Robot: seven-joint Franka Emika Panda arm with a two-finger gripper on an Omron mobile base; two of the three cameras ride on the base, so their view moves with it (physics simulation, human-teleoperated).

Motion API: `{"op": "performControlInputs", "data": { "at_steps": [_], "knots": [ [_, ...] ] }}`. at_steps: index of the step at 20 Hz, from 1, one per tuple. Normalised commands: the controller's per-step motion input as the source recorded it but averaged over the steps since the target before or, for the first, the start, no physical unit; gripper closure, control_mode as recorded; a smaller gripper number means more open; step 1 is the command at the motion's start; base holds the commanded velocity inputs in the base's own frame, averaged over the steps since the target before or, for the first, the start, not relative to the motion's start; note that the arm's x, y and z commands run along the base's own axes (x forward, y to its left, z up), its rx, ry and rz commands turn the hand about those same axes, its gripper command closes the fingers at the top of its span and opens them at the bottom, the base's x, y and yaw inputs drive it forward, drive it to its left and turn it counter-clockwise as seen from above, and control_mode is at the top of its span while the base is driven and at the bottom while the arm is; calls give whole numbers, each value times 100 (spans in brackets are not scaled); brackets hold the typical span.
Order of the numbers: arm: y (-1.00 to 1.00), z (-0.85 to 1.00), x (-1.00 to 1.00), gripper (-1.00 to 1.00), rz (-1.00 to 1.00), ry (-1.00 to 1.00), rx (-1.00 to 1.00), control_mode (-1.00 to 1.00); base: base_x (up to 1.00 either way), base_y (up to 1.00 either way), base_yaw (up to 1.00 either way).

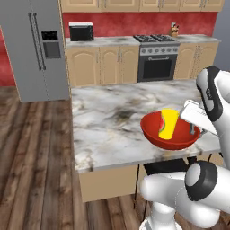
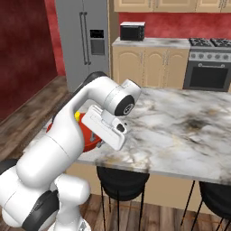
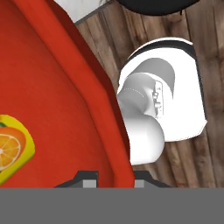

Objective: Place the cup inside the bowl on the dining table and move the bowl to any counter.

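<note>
In the left base view, the cup point(image 1: 168, 123) is lying on its side inside the bowl point(image 1: 179, 137) at the lower right, over the desk point(image 1: 108, 121) edge. In the right base view, the bowl point(image 2: 89, 135) is peeking out behind the arm at centre left. In the hand view, the hand point(image 3: 114, 178) is pinching the bowl's rim point(image 3: 105, 94), with the cup point(image 3: 13, 148) lying at the left edge.

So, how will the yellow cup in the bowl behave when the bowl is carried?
The cup lies on its side inside the red bowl, so it probably slides or rolls. It looks small and light. The end effector pinches only the rim, so the bowl may tilt.
</note>
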Motion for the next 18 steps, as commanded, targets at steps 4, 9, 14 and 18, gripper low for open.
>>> {"op": "performControlInputs", "data": {
  "at_steps": [4,9,14,18],
  "knots": [
    [0,0,0,100,0,0,0,100,0,49,0],
    [0,0,0,100,0,0,0,100,0,51,0],
    [0,0,0,100,0,0,0,100,0,57,0],
    [0,0,0,100,0,0,0,100,0,57,0]
  ]
}}
